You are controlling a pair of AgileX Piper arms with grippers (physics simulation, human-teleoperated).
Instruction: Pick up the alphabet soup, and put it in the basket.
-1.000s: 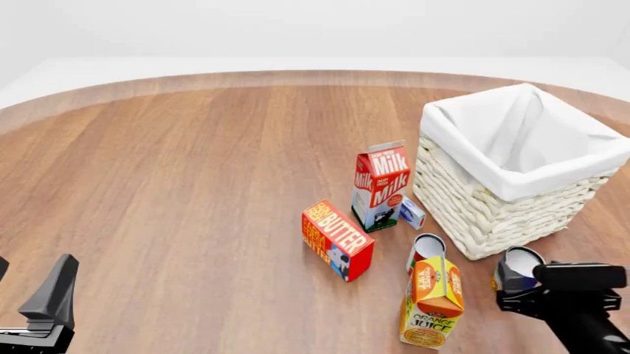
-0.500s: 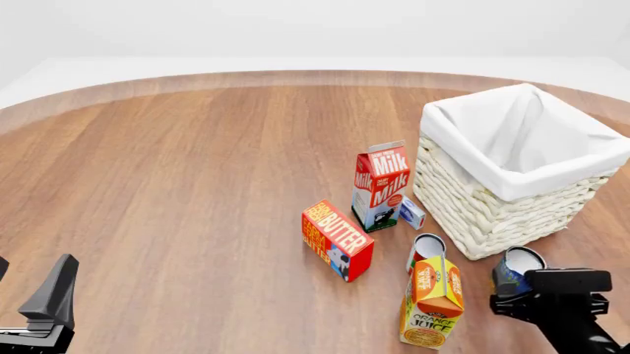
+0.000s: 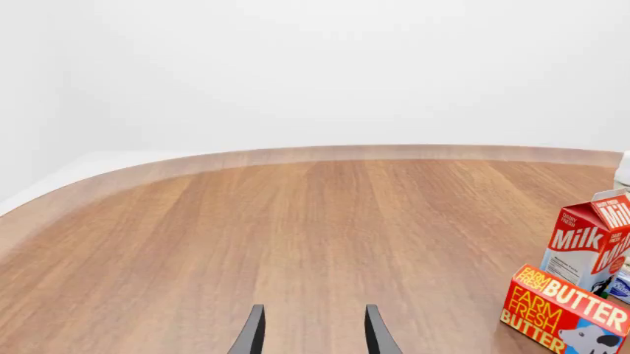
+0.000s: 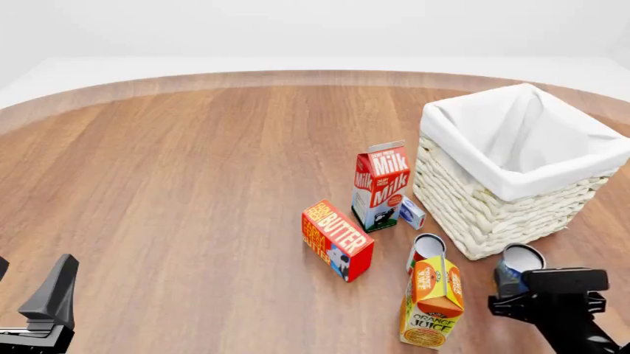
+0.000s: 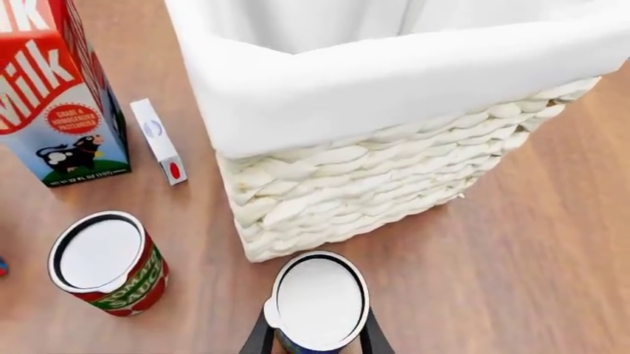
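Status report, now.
Right gripper straddles soup can, grip unconfirmed. Left gripper open, idle. Can on table beside basket. Red can and juice carton close by.
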